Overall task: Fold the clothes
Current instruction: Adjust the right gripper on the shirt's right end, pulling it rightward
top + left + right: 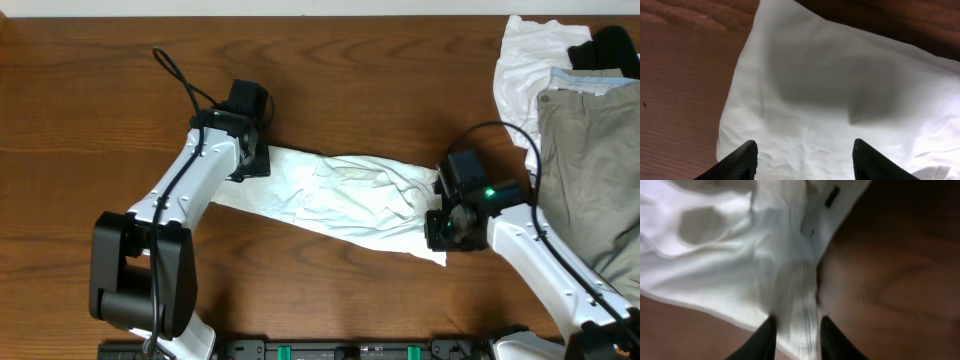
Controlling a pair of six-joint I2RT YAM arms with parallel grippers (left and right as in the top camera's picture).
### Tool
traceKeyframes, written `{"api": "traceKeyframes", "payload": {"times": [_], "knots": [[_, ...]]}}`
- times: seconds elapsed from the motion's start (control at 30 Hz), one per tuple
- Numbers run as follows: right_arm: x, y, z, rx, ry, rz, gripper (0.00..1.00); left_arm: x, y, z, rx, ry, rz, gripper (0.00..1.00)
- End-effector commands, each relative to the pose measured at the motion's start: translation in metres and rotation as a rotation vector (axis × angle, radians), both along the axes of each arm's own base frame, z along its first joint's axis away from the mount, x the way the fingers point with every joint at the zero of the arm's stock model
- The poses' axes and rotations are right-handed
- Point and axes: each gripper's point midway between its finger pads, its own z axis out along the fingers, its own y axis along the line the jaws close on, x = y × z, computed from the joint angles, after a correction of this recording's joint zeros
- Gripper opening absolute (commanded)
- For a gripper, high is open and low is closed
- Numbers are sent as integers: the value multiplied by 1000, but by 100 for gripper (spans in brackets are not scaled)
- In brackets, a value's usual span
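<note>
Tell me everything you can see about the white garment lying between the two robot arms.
The white garment is thin, wrinkled cloth, lying as a long slanted band on the wooden table. A small dark label shows near one edge. The left arm's fingers stand apart over its left end; a stitched hem at its right end runs between the right arm's fingers, grip unclear.

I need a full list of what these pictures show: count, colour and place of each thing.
garment: one, white, wrinkled, mid-table between the grippers
label: one, dark, on the garment
trousers: one, khaki, table's right edge
white cloth: one, far right corner, partly under the trousers
black piece: one, far right corner
table: one, brown wood
left gripper: one, black, open over the garment's left end
right gripper: one, black, garment's hem between its fingers
</note>
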Motion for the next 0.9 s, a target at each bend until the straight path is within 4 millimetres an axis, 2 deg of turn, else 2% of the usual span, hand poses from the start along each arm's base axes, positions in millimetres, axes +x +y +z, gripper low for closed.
{"api": "traceKeyframes", "payload": {"times": [0.0,0.2,0.27,0.33,0.37,0.43,0.53,0.57,0.7,0.77,0.87], "knots": [[-3,-2,-15,-2,-4,-22,27,4,0,4,-1,-14,9,61],[4,1,-16,14,-37,-23,24,4,0,4,0,-14,9,61],[5,3,-16,23,-41,-23,17,4,0,4,-1,-14,10,61],[8,7,-15,43,-53,-19,4,4,0,4,-1,-14,10,61],[12,8,-13,50,-66,-15,1,4,0,4,-1,-14,10,61],[24,12,-7,64,-116,-6,1,4,0,4,-1,-14,10,61],[57,22,16,96,-242,28,1,4,0,4,-1,-14,10,61],[73,27,29,110,-304,41,1,4,0,4,-1,-14,10,61],[107,36,53,137,-455,74,3,4,0,4,-1,-14,10,61],[115,37,54,136,-485,80,4,4,0,4,-1,-14,10,61],[118,35,38,114,-451,76,4,4,0,4,0,-14,9,61]]}}
